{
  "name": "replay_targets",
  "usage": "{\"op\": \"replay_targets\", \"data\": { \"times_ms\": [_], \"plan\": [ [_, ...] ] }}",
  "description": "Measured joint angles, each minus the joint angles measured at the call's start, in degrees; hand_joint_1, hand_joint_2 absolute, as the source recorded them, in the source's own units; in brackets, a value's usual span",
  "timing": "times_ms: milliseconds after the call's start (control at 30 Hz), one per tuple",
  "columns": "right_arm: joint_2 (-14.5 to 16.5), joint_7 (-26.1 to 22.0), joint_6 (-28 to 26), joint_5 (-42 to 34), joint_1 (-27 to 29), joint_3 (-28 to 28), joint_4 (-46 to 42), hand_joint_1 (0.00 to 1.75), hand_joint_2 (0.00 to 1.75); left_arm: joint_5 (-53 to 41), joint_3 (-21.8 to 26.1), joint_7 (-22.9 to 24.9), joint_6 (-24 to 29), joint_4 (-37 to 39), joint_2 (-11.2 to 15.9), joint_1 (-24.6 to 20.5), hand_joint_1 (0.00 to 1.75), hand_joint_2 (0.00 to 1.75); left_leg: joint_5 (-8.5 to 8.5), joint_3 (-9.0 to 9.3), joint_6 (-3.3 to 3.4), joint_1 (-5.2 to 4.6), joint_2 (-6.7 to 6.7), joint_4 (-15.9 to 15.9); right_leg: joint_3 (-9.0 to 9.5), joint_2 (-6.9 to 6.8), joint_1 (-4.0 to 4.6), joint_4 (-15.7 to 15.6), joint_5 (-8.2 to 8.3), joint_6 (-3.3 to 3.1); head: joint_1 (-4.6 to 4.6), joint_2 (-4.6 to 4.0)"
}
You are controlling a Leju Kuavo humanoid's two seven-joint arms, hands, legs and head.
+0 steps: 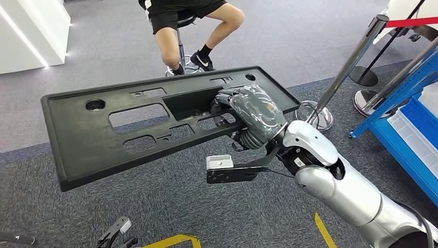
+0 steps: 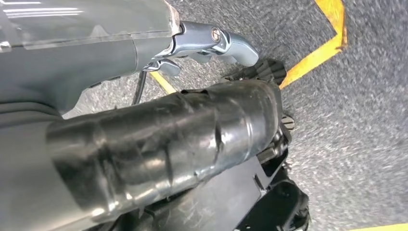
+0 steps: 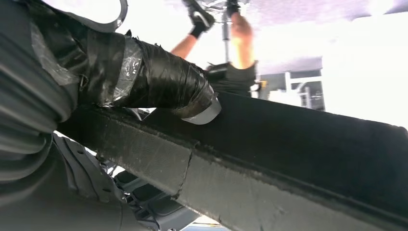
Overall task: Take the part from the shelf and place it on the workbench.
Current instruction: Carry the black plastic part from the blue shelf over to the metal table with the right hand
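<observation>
The part [image 1: 103, 137], a long black plastic panel with cut-outs, hangs in the air over grey carpet, the right hand [image 1: 247, 116] clamped on a rib at its middle opening (thumb taped). Carrying, I'd say; next it needs the workbench found and a level set-down.

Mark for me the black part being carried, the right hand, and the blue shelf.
black part [image 1: 82, 139], head view, on its flat face toward the left end.
right hand [image 1: 253, 111], head view, on the taped back of the hand gripping the part.
blue shelf [image 1: 408, 150], head view, on its lower blue edge.
</observation>
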Motion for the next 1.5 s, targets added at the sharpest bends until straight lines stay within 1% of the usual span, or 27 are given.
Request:
{"op": "replay_targets", "data": {
  "times_ms": [67, 100, 133, 167, 233, 300, 367, 433, 500, 600, 667, 700, 767, 833, 867, 967, 1033, 1100, 1133, 1167, 1200, 1267, 1300, 1333, 1400, 1467, 1500],
  "plan": [
    [0.58, -0.25, 0.03, 0.12, -0.27, 0.31, 0.57, 1.75, 1.75, 0.12, 0.57, -0.67, -0.25, 0.74, 0.03, -0.28, 0.00, 0.00, 0.19, -0.12, 0.50, -0.05, -1.15, -0.07, -3.04, 2.85, 0.07, 6.79, -3.84, -0.19, 0.01, -0.01],
    [0.89, -0.34, 0.04, 0.18, -0.32, 0.54, 0.91, 1.75, 1.75, 0.10, 0.77, -0.94, -0.30, 1.17, 0.03, -0.44, 0.00, 0.00, 0.26, -0.18, 0.64, -0.18, -1.82, -0.06, -4.88, 3.39, 0.20, 10.61, -5.34, -0.35, 0.01, -0.01],
    [1.25, -0.44, 0.04, 0.28, -0.33, 0.81, 1.26, 1.75, 1.75, 0.05, 0.93, -1.19, -0.33, 1.63, 0.04, -0.54, 0.00, 0.00, 0.31, -0.22, 0.73, -0.34, -2.56, -0.04, -6.21, 3.66, 0.36, 13.23, -5.92, -0.56, 0.01, -0.01],
    [1.62, -0.53, 0.04, 0.39, -0.33, 1.12, 1.57, 1.75, 1.75, -0.01, 1.11, -1.40, -0.34, 2.08, 0.04, -0.58, 0.00, 0.00, 0.36, -0.23, 0.79, -0.52, -3.36, -0.02, -6.64, 3.81, 0.50, 13.85, -5.34, -0.86, 0.01, 0.00],
    [2.22, -0.66, 0.04, 0.66, -0.42, 1.62, 2.02, 1.75, 1.75, -0.09, 1.44, -1.72, -0.34, 2.86, 0.06, -0.58, 0.00, 0.00, 0.41, -0.11, 0.85, -0.80, -5.00, 0.04, -4.45, 4.54, 0.85, 8.70, -1.40, -1.77, 0.01, 0.00],
    [2.70, -0.73, 0.00, 0.91, -0.59, 1.87, 2.36, 1.75, 1.75, -0.09, 1.69, -1.95, -0.35, 3.48, -0.07, -0.67, 0.00, 0.00, 0.54, -0.21, 0.69, -0.81, -6.39, 0.13, -1.38, 7.26, 1.03, 1.61, 1.89, -2.85, -0.06, 0.00],
    [3.21, -0.78, -0.04, 1.11, -0.76, 2.13, 2.61, 1.75, 1.75, -0.11, 1.80, -2.19, -0.37, 4.05, -0.12, -0.84, 0.00, 0.00, 0.89, -0.74, 0.16, -0.43, -7.61, 0.18, -0.25, 8.85, 1.22, -1.40, 2.60, -3.24, -0.09, 0.01],
    [3.75, -0.79, -0.06, 1.27, -0.85, 2.45, 2.86, 1.75, 1.75, -0.24, 1.83, -2.63, -0.46, 4.86, 0.01, -0.83, 0.00, 0.00, 1.25, -1.12, -0.53, -0.17, -8.88, 0.03, 0.11, 7.64, 1.20, -2.27, 2.85, -3.22, -0.05, 0.01],
    [4.37, -0.82, -0.10, 1.45, -0.98, 2.64, 3.13, 1.75, 1.75, -0.50, 1.84, -3.09, -0.65, 5.61, 0.07, -0.71, 0.00, 0.00, 0.27, -1.86, -1.06, -0.47, -7.13, 1.38, 0.72, 6.13, 0.93, -3.35, 3.31, -3.46, -0.16, 0.01],
    [4.87, -0.96, -0.17, 1.58, -1.21, 2.87, 3.45, 1.75, 1.75, -0.72, 1.84, -3.34, -0.79, 6.11, 0.12, -1.25, 0.00, 0.00, -4.52, -6.20, -1.81, -0.41, -1.92, 10.59, 1.11, 3.50, 1.09, -3.92, 3.55, -3.77, -0.38, 0.00],
    [4.93, -0.96, -0.17, 1.61, -1.17, 3.11, 3.75, 1.75, 1.75, -0.74, 1.84, -3.37, -0.79, 6.40, 0.12, -1.48, 0.00, 0.00, -5.75, -8.25, -2.30, 0.06, -0.91, 15.04, 1.06, 1.71, 1.14, -3.81, 3.41, -3.69, -0.37, -0.01],
    [4.99, -0.96, -0.17, 1.62, -1.15, 3.21, 3.88, 1.75, 1.75, -0.74, 1.84, -3.37, -0.80, 6.52, 0.12, -1.45, 0.00, 0.00, -4.87, -7.68, -2.52, 0.30, -0.64, 14.21, 1.05, 0.93, 1.08, -3.69, 3.28, -3.56, -0.38, -0.01],
    [5.19, -0.96, -0.17, 1.63, -1.22, 3.25, 4.03, 1.75, 1.75, -0.75, 1.84, -3.37, -0.80, 6.70, 0.16, -1.44, 0.00, 0.00, -1.75, -3.58, -2.83, 0.57, 0.90, 6.92, 1.09, -0.53, 0.95, -3.23, 2.82, -3.06, -0.37, -0.01],
    [5.32, -0.97, -0.19, 1.63, -1.36, 3.24, 4.07, 1.75, 1.75, -0.75, 1.84, -3.39, -0.80, 6.77, 0.16, -1.56, 0.00, 0.00, -0.12, -0.38, -2.40, 0.32, 2.55, 0.99, 1.07, -1.70, 1.15, -2.73, 2.33, -2.44, -0.34, -0.01],
    [5.34, -0.97, -0.19, 1.63, -1.41, 3.24, 4.09, 1.75, 1.75, -0.75, 1.84, -3.41, -0.80, 6.82, 0.15, -1.59, 0.00, 0.00, -0.19, -0.06, -2.02, 0.10, 2.79, 0.16, 1.07, -2.20, 1.33, -2.63, 2.21, -2.18, -0.32, -0.01],
    [5.44, -0.97, -0.20, 1.64, -1.49, 3.25, 4.19, 1.75, 1.75, -0.76, 1.84, -3.46, -0.85, 7.19, 0.16, -1.33, 0.00, 0.00, 0.10, -0.26, -0.85, -0.07, 1.06, 0.09, 1.22, -2.97, 1.26, -2.48, 1.80, -1.43, -0.30, 0.00],
    [5.52, -1.01, -0.20, 1.66, -1.53, 3.25, 4.27, 1.75, 1.75, -0.77, 1.84, -3.64, -1.01, 7.38, 0.19, -1.30, 0.00, 0.00, 0.37, -0.16, -0.09, 0.09, -0.01, -0.25, 0.05, -0.35, 0.89, 0.47, -0.36, -1.03, -0.31, 0.01],
    [5.53, -1.09, -0.20, 1.66, -1.39, 3.24, 4.43, 1.75, 1.75, -0.76, 1.84, -3.94, -1.15, 7.53, 0.20, -1.56, 0.00, 0.00, 0.54, -0.23, 0.38, 0.01, -1.19, -0.34, -3.36, 2.88, 0.77, 7.75, -4.10, -1.05, -0.30, 0.00],
    [5.53, -1.16, -0.20, 1.68, -1.23, 3.25, 4.58, 1.75, 1.75, -0.76, 1.84, -4.06, -1.17, 7.59, 0.20, -1.66, 0.00, 0.00, 0.59, -0.31, 0.52, -0.11, -1.92, -0.32, -5.29, 3.56, 0.78, 11.57, -5.53, -1.14, -0.29, 0.00],
    [5.53, -1.25, -0.20, 1.72, -1.02, 3.26, 4.77, 1.75, 1.75, -0.79, 1.84, -4.13, -1.17, 7.68, 0.20, -1.66, 0.00, 0.00, 0.62, -0.37, 0.59, -0.24, -2.69, -0.30, -6.59, 3.82, 0.83, 13.89, -5.95, -1.25, -0.30, 0.00],
    [5.53, -1.39, -0.20, 1.77, -0.87, 3.28, 4.96, 1.75, 1.75, -0.82, 1.84, -4.17, -1.17, 7.77, 0.19, -1.61, 0.00, 0.00, 0.65, -0.40, 0.63, -0.36, -3.49, -0.25, -6.93, 3.95, 0.88, 14.13, -5.22, -1.44, -0.30, -0.01],
    [5.56, -1.68, -0.22, 1.89, -0.76, 3.32, 5.18, 1.75, 1.75, -0.91, 1.84, -4.22, -1.14, 8.00, 0.19, -1.53, 0.00, 0.00, 0.66, -0.36, 0.64, -0.47, -5.09, -0.08, -4.55, 4.74, 1.00, 8.48, -1.13, -2.01, -0.30, -0.01],
    [5.58, -1.78, -0.25, 1.93, -0.78, 3.33, 5.25, 1.75, 1.75, -0.93, 1.84, -4.26, -1.13, 8.08, 0.14, -1.56, 0.00, 0.00, 0.70, -0.44, 0.55, -0.51, -5.85, 0.04, -2.76, 6.18, 1.00, 4.55, 0.67, -2.30, -0.31, -0.01],
    [5.62, -1.84, -0.27, 1.98, -0.81, 3.33, 5.29, 1.75, 1.75, -0.94, 1.84, -4.30, -1.10, 8.12, 0.09, -1.64, 0.00, 0.00, 0.78, -0.59, 0.40, -0.50, -6.57, 0.17, -1.33, 7.44, 0.98, 1.29, 1.87, -2.43, -0.31, 0.00],
    [5.70, -1.93, -0.31, 2.02, -0.83, 3.34, 5.48, 1.75, 1.75, -0.95, 1.85, -4.36, -1.09, 8.16, 0.00, -1.74, 0.00, 0.00, 1.12, -1.09, -0.18, -0.27, -7.94, 0.22, -0.21, 8.80, 1.09, -1.51, 2.28, -2.46, -0.31, 0.00],
    [5.92, -2.05, -0.31, 2.08, -0.89, 3.40, 5.67, 1.75, 1.75, -0.92, 1.86, -4.41, -1.27, 8.36, -0.03, -1.51, 0.00, 0.00, 1.42, -1.51, -0.81, -0.08, -8.81, 0.13, 0.14, 7.33, 1.08, -2.17, 2.60, -2.62, -0.30, 0.00],
    [6.15, -2.11, -0.31, 2.13, -0.96, 3.47, 5.75, 1.75, 1.75, -0.89, 1.86, -4.46, -1.46, 8.48, -0.07, -1.34, 0.00, 0.00, 1.07, -1.83, -1.06, -0.18, -7.81, 0.62, 0.44, 6.59, 0.98, -2.63, 2.86, -2.87, -0.40, 0.00]
  ]
}}
